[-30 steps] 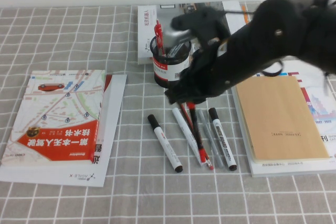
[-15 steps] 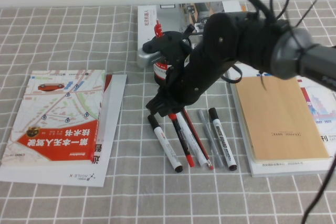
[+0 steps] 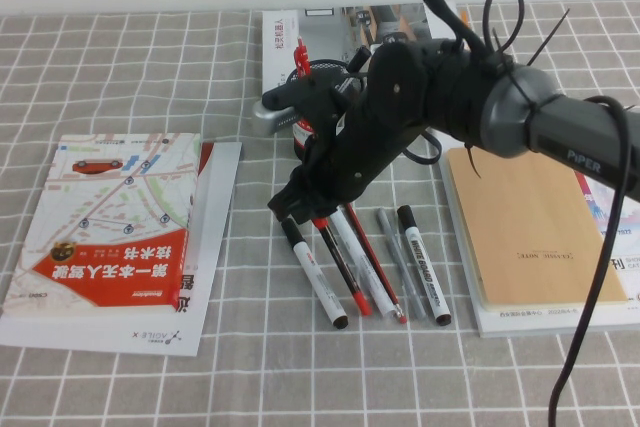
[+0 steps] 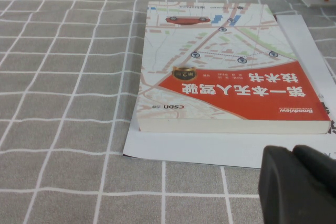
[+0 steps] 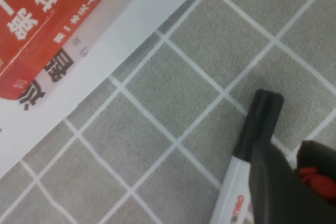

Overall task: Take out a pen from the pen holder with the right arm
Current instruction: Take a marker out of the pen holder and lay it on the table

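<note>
The black mesh pen holder (image 3: 312,97) stands at the back centre, largely hidden behind my right arm, with a red pen (image 3: 301,57) sticking up from it. My right gripper (image 3: 300,204) hangs low in front of the holder, over the row of loose pens, shut on a red-and-black pen (image 3: 343,269) that slants down toward the table. In the right wrist view the red pen (image 5: 314,178) shows pinched in the right gripper (image 5: 296,167), beside a white marker (image 5: 237,183) with a black cap. My left gripper (image 4: 300,182) is shut and hovers near the red map book (image 4: 231,72).
Loose on the cloth lie a white marker (image 3: 314,274), another white marker (image 3: 366,269), a clear pen (image 3: 400,259) and a black-capped marker (image 3: 423,265). A red map book (image 3: 115,217) lies left, a tan notebook (image 3: 535,222) right, magazines (image 3: 330,22) at the back.
My right arm has swung left and down from over the pen holder, carrying the red-and-black pen to the left side of the pen row. The left arm has not moved.
</note>
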